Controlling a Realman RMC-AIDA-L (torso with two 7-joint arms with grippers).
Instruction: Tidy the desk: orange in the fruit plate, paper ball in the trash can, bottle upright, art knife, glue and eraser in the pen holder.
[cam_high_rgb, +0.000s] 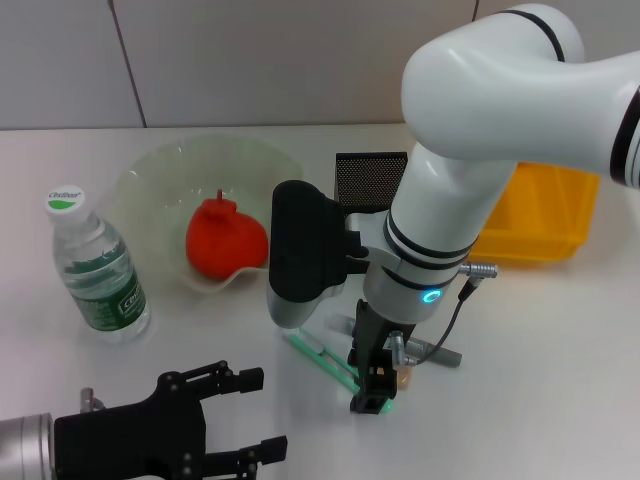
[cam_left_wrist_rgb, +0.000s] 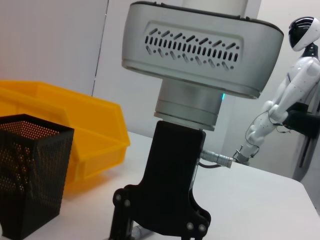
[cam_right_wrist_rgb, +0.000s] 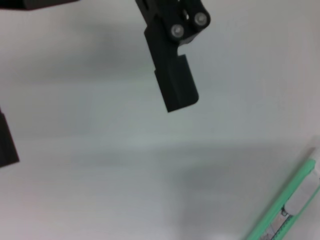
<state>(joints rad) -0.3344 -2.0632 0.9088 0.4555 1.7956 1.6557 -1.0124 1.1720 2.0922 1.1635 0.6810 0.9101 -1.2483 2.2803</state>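
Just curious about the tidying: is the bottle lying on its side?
No, the bottle stands upright on the table, cap up, beside the fruit plate.

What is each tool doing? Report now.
Left tool: open, empty, low near the table's front edge.
Right tool: down at the knife; open, holding nothing.

A plain white worktop (cam_high_rgb: 560, 350) carries everything here, smooth and matte. Behind its far edge stands a pale grey wall (cam_high_rgb: 250, 60) made of panels, with thin dark seams running between them. Off to one side of the room, well apart from the worktop, a white humanoid figure (cam_left_wrist_rgb: 292, 95) with a black face stands upright.
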